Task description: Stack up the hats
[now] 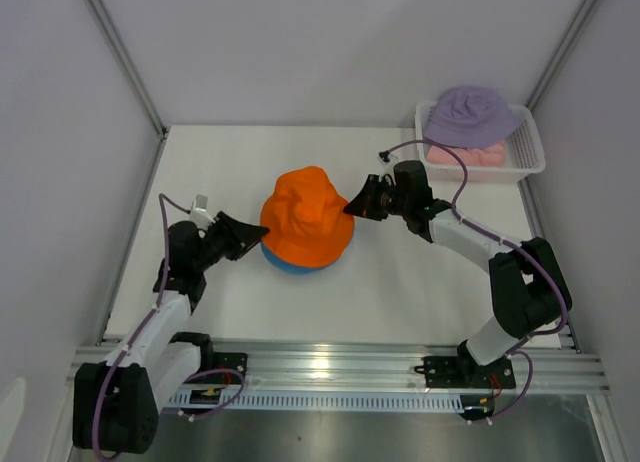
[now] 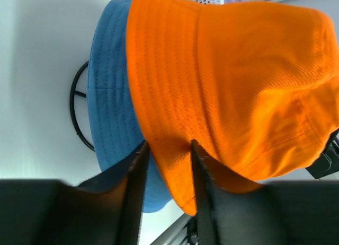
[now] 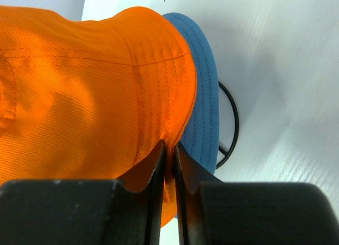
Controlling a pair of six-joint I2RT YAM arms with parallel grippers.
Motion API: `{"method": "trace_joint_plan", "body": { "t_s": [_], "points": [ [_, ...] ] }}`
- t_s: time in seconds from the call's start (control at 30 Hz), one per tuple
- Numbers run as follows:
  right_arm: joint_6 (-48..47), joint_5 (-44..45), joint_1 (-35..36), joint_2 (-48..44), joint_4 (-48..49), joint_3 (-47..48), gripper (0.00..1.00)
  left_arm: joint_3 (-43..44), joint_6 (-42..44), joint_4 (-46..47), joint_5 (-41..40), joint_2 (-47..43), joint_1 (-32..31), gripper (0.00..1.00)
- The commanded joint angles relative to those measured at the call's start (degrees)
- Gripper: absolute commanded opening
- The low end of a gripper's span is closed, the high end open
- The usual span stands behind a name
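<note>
The orange hat [image 1: 305, 214] sits over the blue hat [image 1: 285, 264] at the table's middle; only the blue brim shows under it. My left gripper [image 1: 258, 237] is at the orange hat's left brim. In the left wrist view its jaws [image 2: 167, 149] stand apart with the orange brim [image 2: 169, 123] between them, not pinched. My right gripper [image 1: 352, 207] is shut on the orange hat's right brim [image 3: 170, 147]. The lavender hat [image 1: 470, 115] lies on the pink hat [image 1: 465, 155] at the back right.
A black wire stand [image 2: 74, 104] [image 3: 234, 123] shows under the blue hat. The white mesh basket [image 1: 525, 147] holds the lavender and pink hats in the back right corner. Grey walls close in the table at left, right and back.
</note>
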Motion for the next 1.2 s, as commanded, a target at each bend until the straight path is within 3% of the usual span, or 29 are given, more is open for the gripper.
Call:
{"method": "trace_joint_plan", "body": {
  "t_s": [0.0,0.1,0.17,0.27,0.53,0.8,1.0,1.07,1.13,1.17],
  "points": [
    [-0.07,-0.21,0.68,-0.87,2.80,1.51,0.14,-1.02,-3.36,7.47,1.36,1.53,-1.95,0.38],
    [-0.16,-0.04,0.77,-0.87,2.72,1.59,0.11,-0.76,-3.37,8.01,0.57,2.85,-2.92,0.25],
    [-0.16,0.75,0.77,-0.95,2.28,1.51,0.06,-0.85,-3.45,7.31,-0.13,3.11,-3.19,0.01],
    [-0.33,2.25,0.77,-0.95,1.23,1.24,0.00,-1.29,-2.84,4.50,-2.76,1.89,-3.19,0.01],
    [0.55,3.57,0.94,-0.08,1.14,-1.22,0.00,-1.55,4.80,-7.97,-9.53,-0.93,-3.45,0.01],
    [-0.60,4.80,1.73,0.89,-0.97,-1.57,0.00,-2.25,7.01,-5.01,-11.38,7.42,-5.56,0.01],
    [-0.77,4.72,1.73,1.06,-0.89,-1.31,0.07,-2.61,8.23,-6.31,-12.43,1.30,-6.27,0.01],
    [-0.69,4.36,1.73,1.33,-2.19,-0.26,0.16,-1.12,9.98,-9.65,-13.14,-1.44,-6.27,0.01],
    [-1.99,4.27,1.73,0.90,-3.87,0.97,0.30,1.85,11.30,-13.77,-12.79,-4.51,-6.27,0.16],
    [-2.61,4.71,1.82,0.37,-6.83,2.28,0.39,3.01,13.14,-15.62,-12.61,-5.23,-6.27,0.34]
  ]
}}
